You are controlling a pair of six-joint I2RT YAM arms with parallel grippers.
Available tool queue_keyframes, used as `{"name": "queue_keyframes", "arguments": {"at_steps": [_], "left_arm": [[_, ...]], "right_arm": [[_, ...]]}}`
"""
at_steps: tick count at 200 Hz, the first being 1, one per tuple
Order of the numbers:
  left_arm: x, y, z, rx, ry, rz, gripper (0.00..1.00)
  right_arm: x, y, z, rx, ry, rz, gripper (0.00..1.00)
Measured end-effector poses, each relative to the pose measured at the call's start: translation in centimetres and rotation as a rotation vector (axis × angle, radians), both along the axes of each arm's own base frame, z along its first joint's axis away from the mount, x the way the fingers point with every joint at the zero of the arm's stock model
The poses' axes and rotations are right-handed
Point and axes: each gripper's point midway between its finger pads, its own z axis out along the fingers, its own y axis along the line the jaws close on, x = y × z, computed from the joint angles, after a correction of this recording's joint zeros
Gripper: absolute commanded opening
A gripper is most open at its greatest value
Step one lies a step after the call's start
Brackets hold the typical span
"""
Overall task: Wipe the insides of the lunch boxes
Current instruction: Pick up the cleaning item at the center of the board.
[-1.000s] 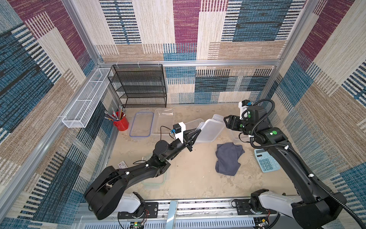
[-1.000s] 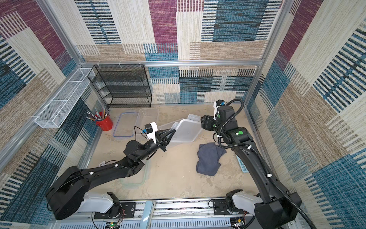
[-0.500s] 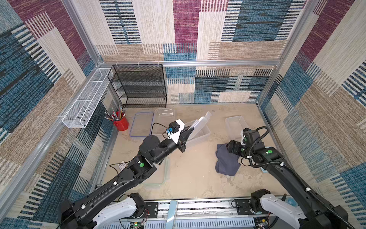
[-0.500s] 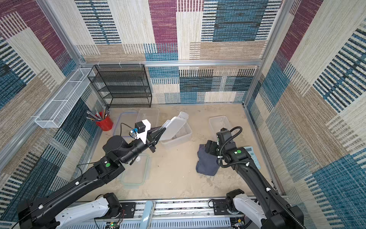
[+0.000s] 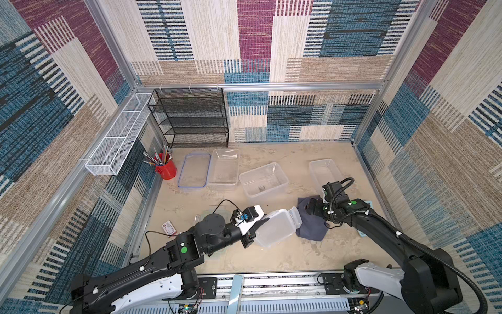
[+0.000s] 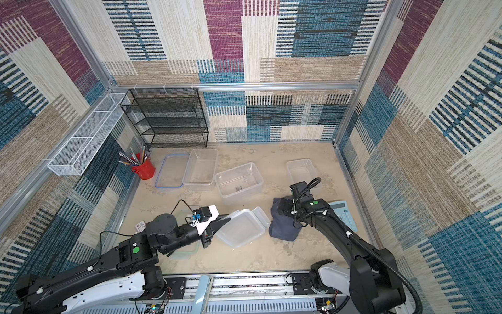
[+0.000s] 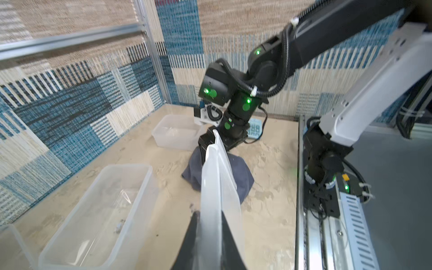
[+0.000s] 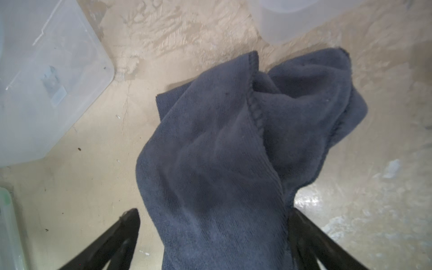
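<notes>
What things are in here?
rectangular clear plastic lunch boxes: three, clear, far side
frosted plastic lid: one, milky, in left tool
blue-rimmed flat lid: one, clear, beside one lunch box
green-rimmed flat lid: one, clear, under left arm
dark grey cloth: one, grey, below right tool
red pencil cup: one, red, far left
black mesh rack: one, black, far side
white wire basket: one, white, left side
pale blue calculator: one, blue, by right arm
left tool: one, black, gripping frosted lid
right tool: one, black, open over cloth
</notes>
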Motion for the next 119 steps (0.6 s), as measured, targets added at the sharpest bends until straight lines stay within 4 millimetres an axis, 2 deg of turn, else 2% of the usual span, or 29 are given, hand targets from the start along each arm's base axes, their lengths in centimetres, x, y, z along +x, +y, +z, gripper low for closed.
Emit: {"name": "queue_keyframes", "arguments": {"at_steps": [25,43,68,82,119], "left_arm": [[0.3,-0.4,-2.5,0.103,-0.019,0.075,0.00],[0.4,-1.0,-3.3,0.169,-0.064,0.133,0.00],[0.5,-2.2,-4.3,0.237,-0.127,0.173,0.00],[0.2,-3.0,-5.7,0.264,-0.139,0.173,0.00],[-1.4,-3.5,-9.5,0.339,-0.133,0.122,0.00]], "right_arm": [[0.0,0.6,-1.5,0.012,0.032,0.024,0.98],[-0.4,1.2,-2.4,0.036,0.055,0.050,0.90],[-0.8,1.7,-3.1,0.055,0.069,0.075,0.63],[-0.8,2.0,-3.1,0.068,0.067,0.083,0.48],[0.3,2.3,-0.9,0.088,-0.006,0.086,0.08]]}}
